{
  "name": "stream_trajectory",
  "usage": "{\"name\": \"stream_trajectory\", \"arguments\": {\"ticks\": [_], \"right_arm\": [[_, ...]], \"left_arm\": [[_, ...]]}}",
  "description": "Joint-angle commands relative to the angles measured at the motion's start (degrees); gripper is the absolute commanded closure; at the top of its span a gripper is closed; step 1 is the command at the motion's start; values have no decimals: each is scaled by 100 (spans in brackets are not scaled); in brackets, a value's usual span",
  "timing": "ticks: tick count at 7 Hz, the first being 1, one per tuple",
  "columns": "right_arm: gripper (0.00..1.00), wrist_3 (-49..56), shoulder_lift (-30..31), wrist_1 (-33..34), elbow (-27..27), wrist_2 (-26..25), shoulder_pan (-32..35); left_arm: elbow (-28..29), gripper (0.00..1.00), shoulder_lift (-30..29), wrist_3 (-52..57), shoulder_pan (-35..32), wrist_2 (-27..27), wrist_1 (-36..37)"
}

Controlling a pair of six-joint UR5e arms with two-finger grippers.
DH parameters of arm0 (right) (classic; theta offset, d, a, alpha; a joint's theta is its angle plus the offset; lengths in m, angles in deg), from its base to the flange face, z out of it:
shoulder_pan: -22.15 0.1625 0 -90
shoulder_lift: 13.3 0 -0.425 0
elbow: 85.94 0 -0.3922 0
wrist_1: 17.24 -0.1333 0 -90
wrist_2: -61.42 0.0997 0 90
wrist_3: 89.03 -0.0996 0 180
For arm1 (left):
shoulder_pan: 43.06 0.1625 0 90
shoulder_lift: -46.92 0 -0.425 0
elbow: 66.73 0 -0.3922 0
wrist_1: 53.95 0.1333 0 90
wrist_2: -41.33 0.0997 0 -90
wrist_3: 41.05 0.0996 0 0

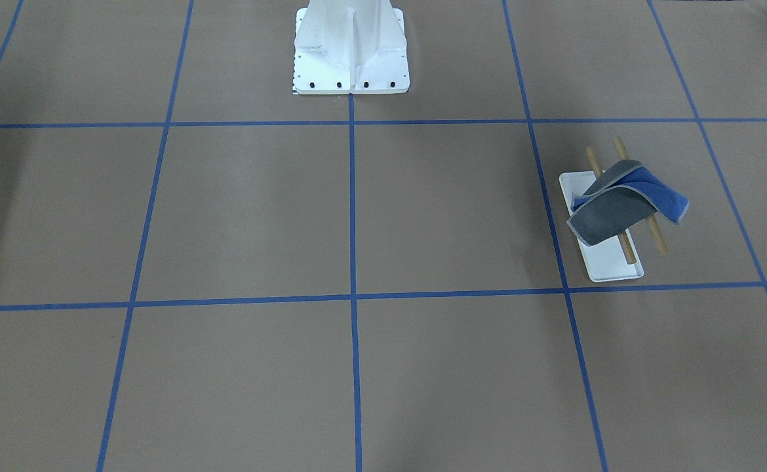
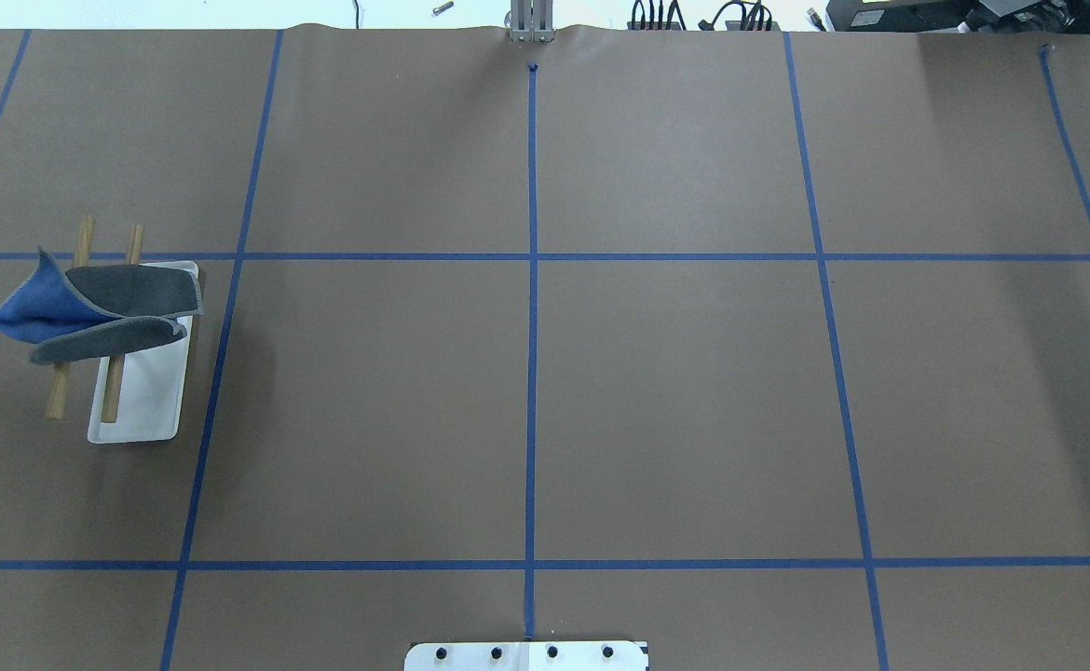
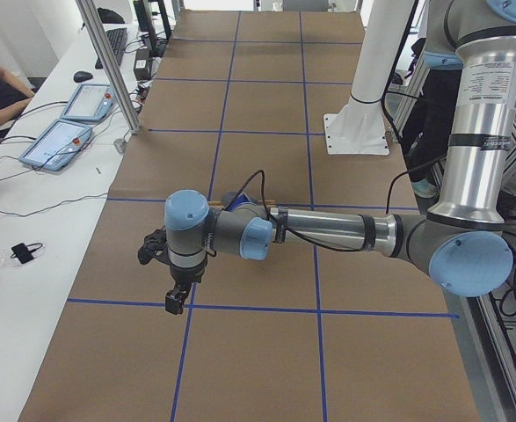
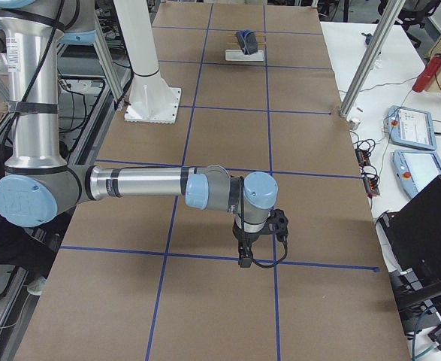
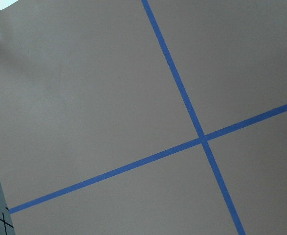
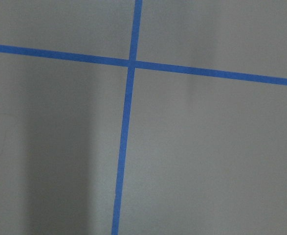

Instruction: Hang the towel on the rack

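The towel (image 1: 609, 213), dark grey with its bright blue side showing at one end, lies draped over the two tan wooden rods (image 1: 659, 239) of the rack, above its white tray base (image 1: 613, 265). The overhead view shows the towel (image 2: 126, 289) and the rack (image 2: 144, 401) at the table's left. My left gripper (image 3: 177, 299) shows only in the exterior left view, hanging over bare table away from the rack; I cannot tell if it is open or shut. My right gripper (image 4: 244, 259) shows only in the exterior right view, far from the rack (image 4: 246, 54); I cannot tell its state either.
The large white bolted pedestal (image 1: 351, 52) stands at the robot's side of the table. Blue tape lines (image 2: 531, 326) divide the brown table into squares. Tablets and cables (image 3: 64, 132) lie on a white side desk beyond the far edge.
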Motion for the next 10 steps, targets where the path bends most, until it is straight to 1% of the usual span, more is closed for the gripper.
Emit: {"name": "stream_trajectory", "arguments": {"ticks": [1, 3, 6, 10], "right_arm": [[0, -400, 16, -28, 119, 254, 0], [0, -401, -1, -36, 119, 237, 0], [0, -523, -54, -36, -73, 236, 0], [0, -524, -54, -36, -65, 254, 0]], "left_arm": [[9, 2, 40, -445, 0, -566, 2], [27, 2, 67, -445, 18, -576, 2], [36, 2, 67, -454, 27, -576, 11], [36, 2, 67, -454, 27, -567, 19]]}}
